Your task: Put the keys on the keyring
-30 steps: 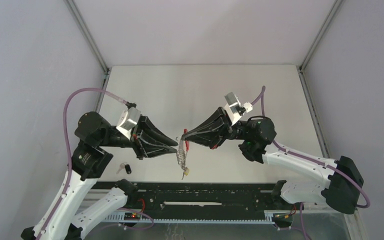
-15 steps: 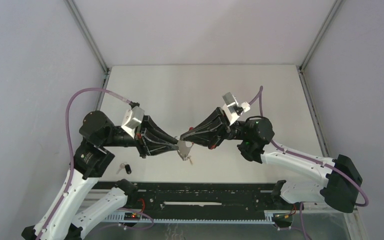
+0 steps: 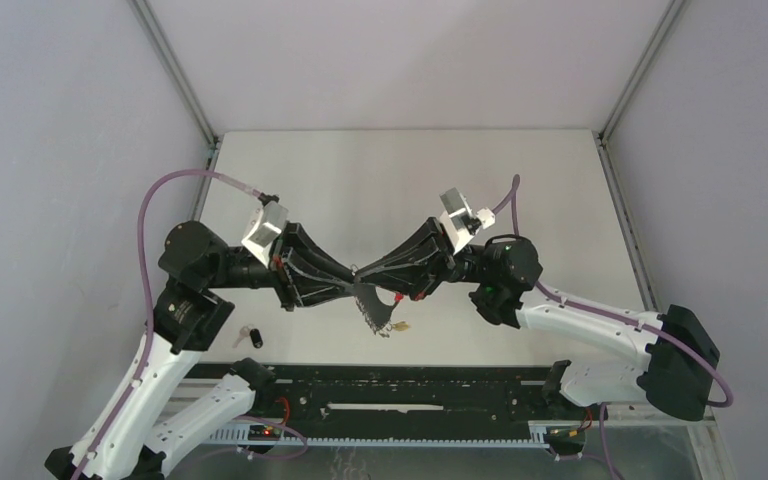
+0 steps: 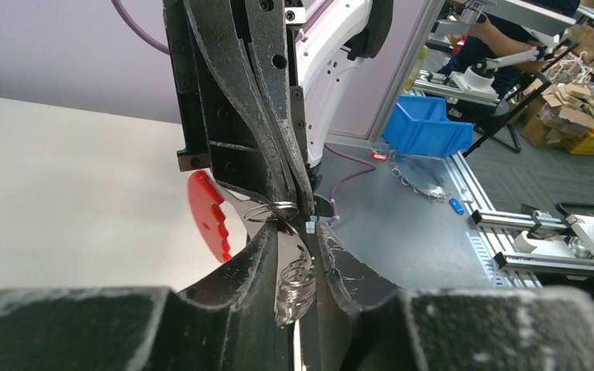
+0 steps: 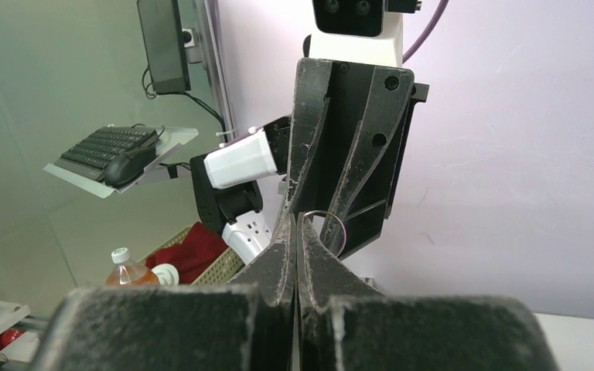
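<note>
Above the near middle of the table (image 3: 460, 180), both grippers meet tip to tip with the keyring (image 3: 374, 307) between them. The left gripper (image 4: 298, 241) clasps its bunch of wire rings, and the right gripper (image 5: 295, 224) is clenched on one ring. The yellow-tagged key (image 3: 401, 326) dangles below, while the black-tagged key (image 3: 252, 337) lies on the table.

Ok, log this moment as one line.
left pincer: shut on keyring | right pincer: shut on keyring, midair | yellow-tag key: hanging by keyring | black-tag key: on table
</note>
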Available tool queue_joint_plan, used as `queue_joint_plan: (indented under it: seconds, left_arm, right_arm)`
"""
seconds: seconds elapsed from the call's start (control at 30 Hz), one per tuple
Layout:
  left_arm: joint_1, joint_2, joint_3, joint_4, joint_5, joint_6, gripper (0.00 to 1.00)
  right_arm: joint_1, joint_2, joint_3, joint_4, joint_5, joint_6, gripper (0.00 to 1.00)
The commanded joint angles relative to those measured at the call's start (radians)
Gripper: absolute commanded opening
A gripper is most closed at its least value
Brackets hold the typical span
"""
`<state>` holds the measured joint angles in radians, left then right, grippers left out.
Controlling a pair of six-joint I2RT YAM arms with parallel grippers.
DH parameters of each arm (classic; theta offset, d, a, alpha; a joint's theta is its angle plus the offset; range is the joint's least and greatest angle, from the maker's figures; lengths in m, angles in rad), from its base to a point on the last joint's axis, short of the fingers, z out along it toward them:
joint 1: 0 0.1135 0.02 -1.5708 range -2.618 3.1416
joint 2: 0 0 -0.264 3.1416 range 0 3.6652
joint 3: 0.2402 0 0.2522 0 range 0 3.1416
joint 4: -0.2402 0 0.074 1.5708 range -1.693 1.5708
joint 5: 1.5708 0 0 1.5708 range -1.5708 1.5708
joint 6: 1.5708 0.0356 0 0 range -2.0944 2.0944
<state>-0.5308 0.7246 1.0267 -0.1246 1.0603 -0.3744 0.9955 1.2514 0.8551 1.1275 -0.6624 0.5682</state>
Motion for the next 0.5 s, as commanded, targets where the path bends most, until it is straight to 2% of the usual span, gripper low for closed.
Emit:
queue_joint_plan:
  seconds: [0.0,0.07,0.13,0.2,0.23,0.37,0.47]
  left_arm:
    - [-0.006,-0.010,-0.012,0.086,-0.001,-0.046,0.29]
    - [-0.001,-0.015,-0.007,0.063,-0.002,0.001,0.38]
    - [0.006,-0.021,0.027,-0.086,-0.035,0.155,0.63]
    - [0.011,-0.026,0.058,-0.307,-0.122,0.324,0.69]
    - [0.013,-0.027,0.067,-0.383,-0.180,0.395,0.71]
    - [0.020,-0.012,0.078,-0.583,-0.448,0.570,0.97]
    - [0.025,0.048,0.082,-0.687,-0.774,0.631,1.00]
  right_arm:
    - [0.008,0.010,-0.009,-0.013,0.014,-0.047,0.00]
    - [-0.008,-0.001,-0.029,-0.019,0.022,-0.049,0.00]
    - [-0.030,-0.028,-0.057,-0.048,0.036,-0.055,0.00]
    - [-0.043,-0.070,-0.083,-0.135,0.055,-0.104,0.00]
    - [-0.045,-0.103,-0.097,-0.192,0.070,-0.148,0.00]
    - [-0.059,-0.178,-0.135,-0.404,0.126,-0.277,0.00]
    - [-0.072,-0.218,-0.154,-0.575,0.220,-0.373,0.00]
